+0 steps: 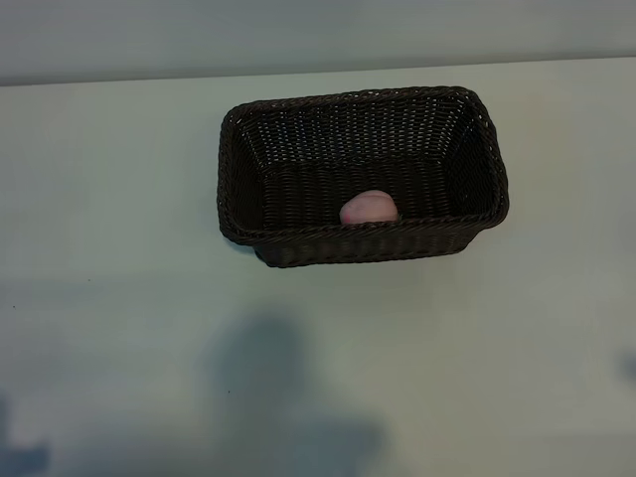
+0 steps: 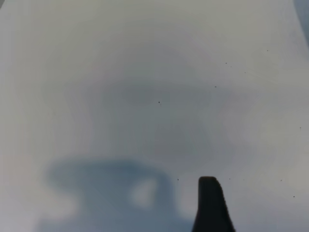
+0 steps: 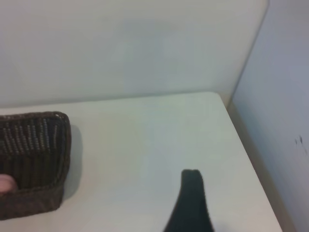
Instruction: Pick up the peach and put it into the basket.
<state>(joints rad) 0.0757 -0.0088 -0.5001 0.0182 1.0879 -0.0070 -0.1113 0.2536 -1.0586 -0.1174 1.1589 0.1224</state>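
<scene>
You see the peach (image 1: 369,208) inside the basket (image 1: 298,149), against its near wall; both claws stand released, grasping nothing.

Large rectangular dark-brown woven wicker basket (image 1: 298,248): rough, ribbed weave, slight sheen on strands. Small round pale-pink peach (image 1: 369,209) inside: smooth, matt skin. Pale white table (image 1: 109,248): smooth, flat, matt finish. Black finger (image 3: 190,203) of right gripper: smooth, matt, plastic-looking.

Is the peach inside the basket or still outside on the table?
Inside. The peach lies on the floor of the basket, against its near wall, with no hand on it.
</scene>
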